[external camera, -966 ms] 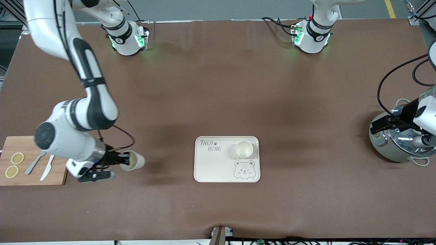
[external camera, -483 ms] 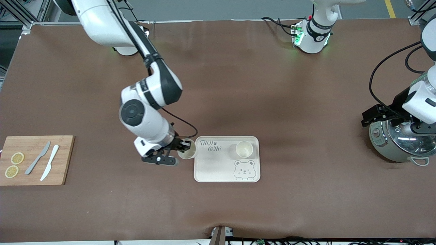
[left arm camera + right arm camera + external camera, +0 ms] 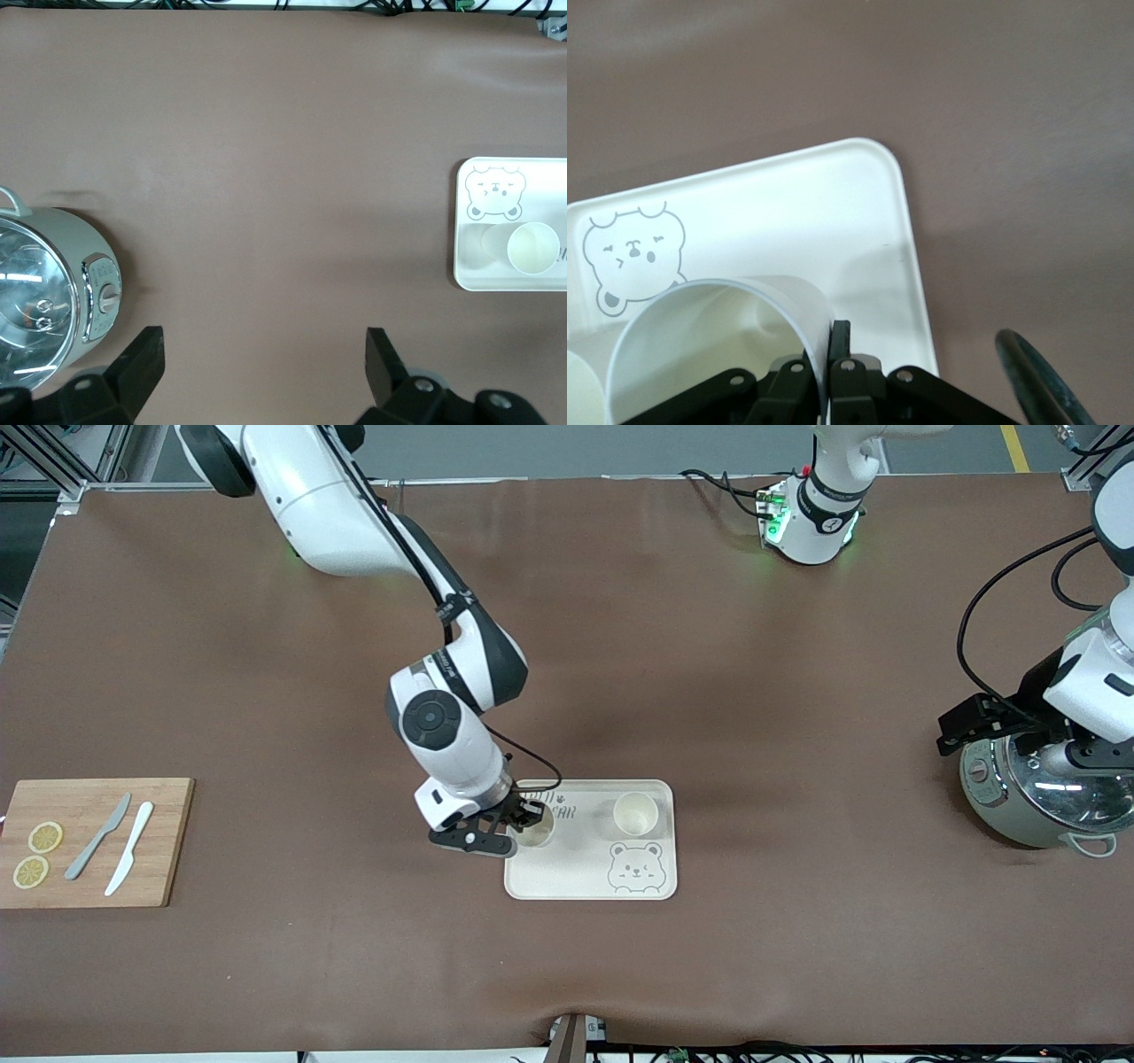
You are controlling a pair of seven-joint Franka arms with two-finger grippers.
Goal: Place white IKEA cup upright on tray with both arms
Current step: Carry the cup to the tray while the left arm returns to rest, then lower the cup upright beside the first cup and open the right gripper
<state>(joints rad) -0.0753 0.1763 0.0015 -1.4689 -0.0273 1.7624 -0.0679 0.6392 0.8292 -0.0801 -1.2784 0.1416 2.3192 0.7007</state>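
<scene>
**A:** From the right arm's end of the tabletop [image 3: 266, 974]: a wooden cutting board [image 3: 164, 841] with two lemon slices [image 3: 37, 855], a grey knife [image 3: 97, 849] and a white one [image 3: 129, 859]. Nobody's touching that.

**B:** The action's at the tray [image 3: 567, 877]. The right pincer [image 3: 524, 824] is clamped tight on the rim of a white cup [image 3: 537, 828], one finger inside the wall and one outside, and it hangs over the tray's end nearest the right arm, on the lettering.

**A:** Mouth up?

**B:** Looks so from above, though I can't tell if the base has touched down. A second white cup [image 3: 635, 813] stands upright on the tray just above the bear face [image 3: 635, 866].

**A:** So how would you finish it?

**B:** Bring it straight down, base flat, well inside the raised edge and apart from the other cup. Only then let the fingers part, and lift clear vertically so the inner finger doesn't drag the rim and tip it.

**A:** And the other arm?

**B:** The left pincer [image 3: 261, 359] waits, spread wide and holding nothing, above the silver rice cooker [image 3: 1036, 797] at its own end.
</scene>
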